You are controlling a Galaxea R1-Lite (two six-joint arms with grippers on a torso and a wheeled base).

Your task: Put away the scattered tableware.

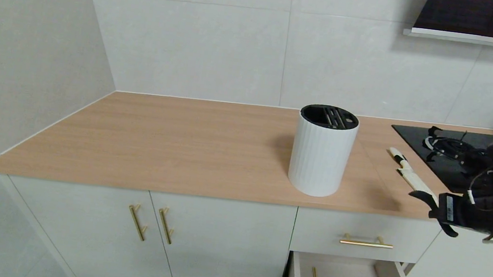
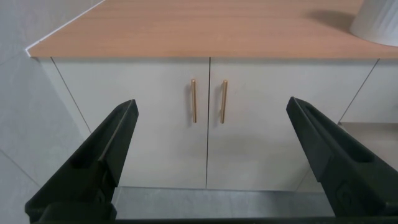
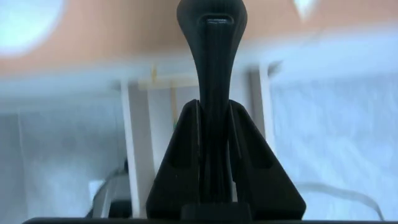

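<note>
Counted on desk (image 1: 180, 140), head view: one holder (image 1: 323, 152), one knife (image 1: 407, 172). Per wrist views: left tool (image 2: 211, 106) spread apart, right tool (image 3: 210, 25) closed on a black utensil.

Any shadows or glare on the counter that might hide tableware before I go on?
Head view: even light, no glare; the white holder throws a soft shadow on the counter to its left, and the knife lies well lit. Left wrist view: one soft shadow beside the white holder.

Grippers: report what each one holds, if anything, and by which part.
One utensil is held. The left gripper stands open and empty; the right gripper is shut on the handle of a black utensil. The knife lies on the counter.
</note>
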